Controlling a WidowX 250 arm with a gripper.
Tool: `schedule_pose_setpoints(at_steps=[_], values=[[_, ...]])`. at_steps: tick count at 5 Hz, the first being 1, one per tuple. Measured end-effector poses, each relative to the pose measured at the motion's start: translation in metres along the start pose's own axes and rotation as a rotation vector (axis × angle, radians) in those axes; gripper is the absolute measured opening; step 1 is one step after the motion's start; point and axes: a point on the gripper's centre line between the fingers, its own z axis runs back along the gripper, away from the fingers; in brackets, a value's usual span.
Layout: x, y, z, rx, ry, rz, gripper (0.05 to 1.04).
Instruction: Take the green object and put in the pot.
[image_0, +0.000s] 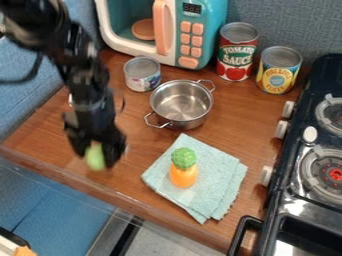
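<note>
The black robot arm (80, 77) enters at the upper left and slopes down, its wrist (91, 111) above the gripper (97, 154), which hangs fingers downward, slightly tilted, the two fingers parted yet closed around what sits between them

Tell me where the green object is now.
Left side of the camera view: the green object is gripped by the hand, left of the folded cloth.

Wood tbl (237, 117) w/ pot (182, 106), cloth (212, 172), cans (237, 52), m'wave (162, 30).
</note>
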Motion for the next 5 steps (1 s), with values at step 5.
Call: schedule_pose_setpoints(at_steps=[5], values=[[0.137,-0.082,-0.023,-0.037,-0.055,-0.162,0.785]])
